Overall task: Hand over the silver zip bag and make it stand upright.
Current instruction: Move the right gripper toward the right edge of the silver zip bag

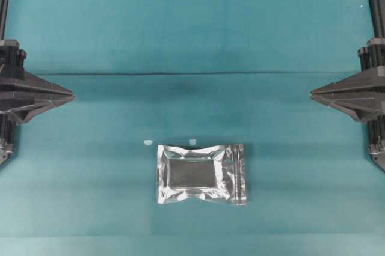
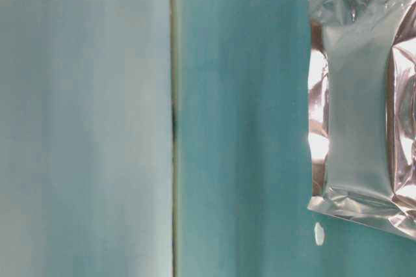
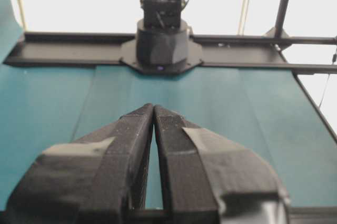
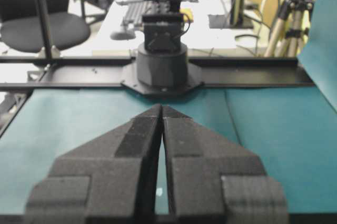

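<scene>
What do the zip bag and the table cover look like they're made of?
Silver zip bag: likely metallised foil or plastic film, glossy; it is crinkled, with bright mirror-like glints. Table cover: probably matte teal cloth or paper sheeting, with no shine and faint fold lines.

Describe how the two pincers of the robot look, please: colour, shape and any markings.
Both are matte black with two wedge-shaped fingers tapering to a point. The left pincer has grey tape patches on its fingers; the right pincer shows plain textured black pads. No cables are visible on either.
</scene>
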